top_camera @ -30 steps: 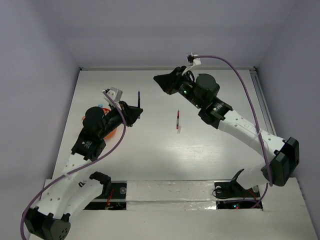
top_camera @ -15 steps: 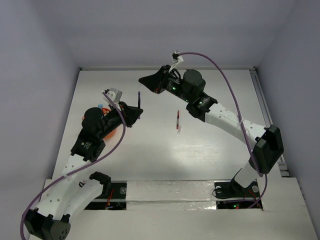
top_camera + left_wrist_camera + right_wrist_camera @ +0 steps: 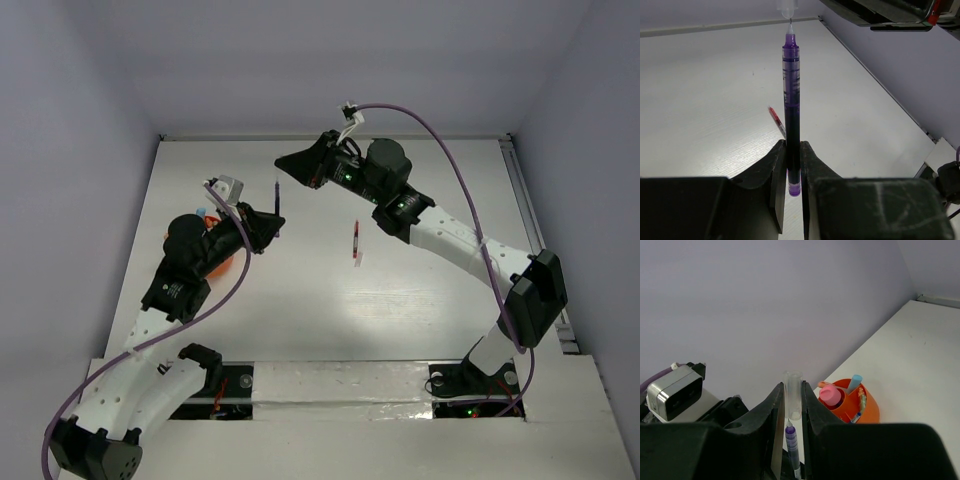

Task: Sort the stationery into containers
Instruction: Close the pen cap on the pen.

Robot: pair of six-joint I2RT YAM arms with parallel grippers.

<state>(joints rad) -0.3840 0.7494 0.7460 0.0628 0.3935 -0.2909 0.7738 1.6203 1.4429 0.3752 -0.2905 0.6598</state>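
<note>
purple pen (image 3: 791, 100) | clamped by left pincer (image 3: 792, 146) | right pincer (image 3: 793, 388) clamps cap (image 3: 793, 377) (at tip)

White table (image 3: 420, 310), pale lilac walls on three sides. Left arm rises from lower left of frame to left of centre. Left gripper (image 3: 273, 222) pinches a dark pen (image 3: 277, 198), which points toward top of frame. Orange pot (image 3: 224, 266) mostly hidden beneath this arm, near the table's left edge. Right arm enters lower right, bends near right edge, reaches to upper centre. Right gripper (image 3: 283, 163) sits just above the dark pen's far tip; it clamps the pen's cap. Red pen (image 3: 355, 240) lies mid-table, well apart from both grippers. Purple cable (image 3: 470, 170) loops along each arm.
</note>
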